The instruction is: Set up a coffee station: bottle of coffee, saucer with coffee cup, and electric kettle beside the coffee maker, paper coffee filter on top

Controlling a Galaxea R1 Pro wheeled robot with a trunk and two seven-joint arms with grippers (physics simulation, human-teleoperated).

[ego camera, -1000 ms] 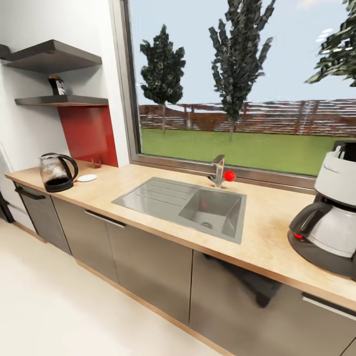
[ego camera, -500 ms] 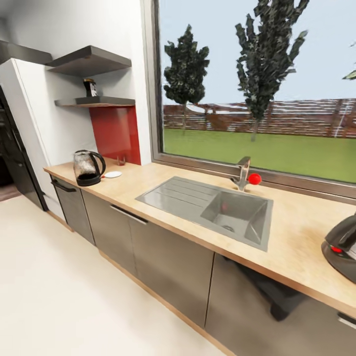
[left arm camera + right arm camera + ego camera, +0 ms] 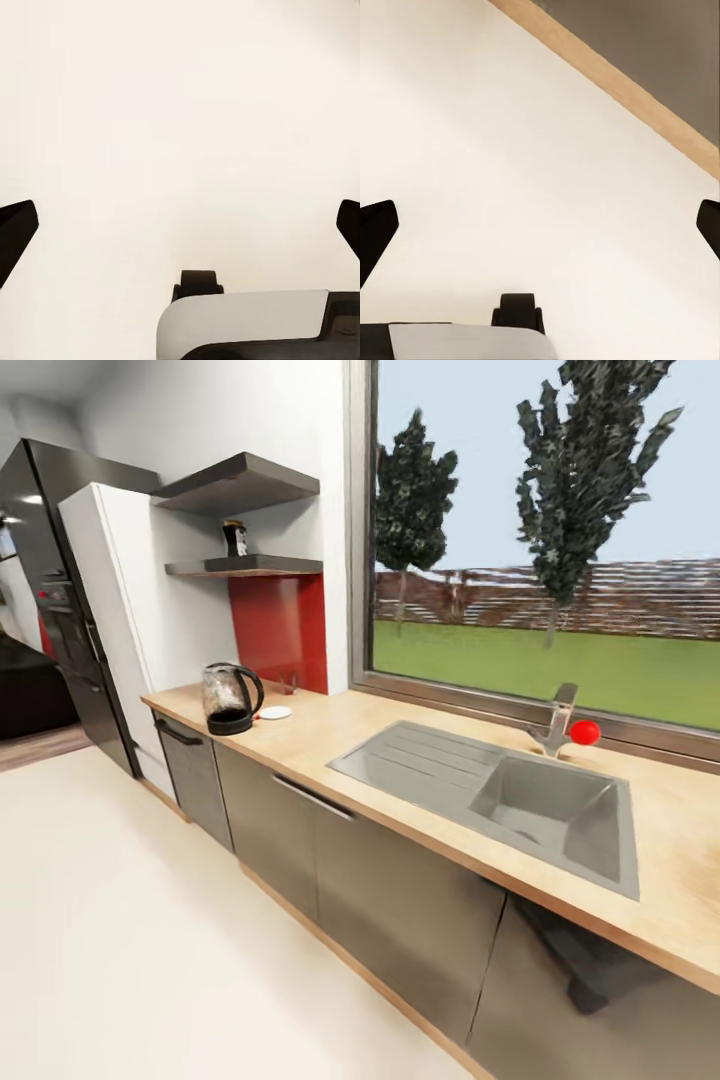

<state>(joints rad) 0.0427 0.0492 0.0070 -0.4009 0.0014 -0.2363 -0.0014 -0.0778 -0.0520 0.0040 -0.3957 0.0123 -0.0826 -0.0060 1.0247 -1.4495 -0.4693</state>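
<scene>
Along the window wall, the head view has swung leftward since the earlier pictures: the coffee maker that stood at the right end of the worktop has left the frame, and a tall black refrigerator [image 3: 60,600] and a white side panel [image 3: 125,620] have come in at the left. That is the camera's move, not the things'.

The pale floor [image 3: 130,920] spreads wide and open before the grey cabinet fronts [image 3: 400,905]. The kitchen countertop [image 3: 420,710] runs from its left end by the white panel toward the right edge of the picture, with a steel sink [image 3: 500,795] set into it below the window [image 3: 545,530] and a tap [image 3: 558,718] with a red knob behind the basin.

Near the countertop's left end stands the electric kettle [image 3: 228,698], with the saucer [image 3: 274,712] just beside it, toward the red backsplash [image 3: 280,630]. On the lower kitchen shelf [image 3: 245,567] sits the bottle of coffee [image 3: 235,538].

Both wrist views look down at the floor; the left gripper [image 3: 180,232] and the right gripper [image 3: 540,232] each show dark fingertips spread wide apart, holding nothing.
</scene>
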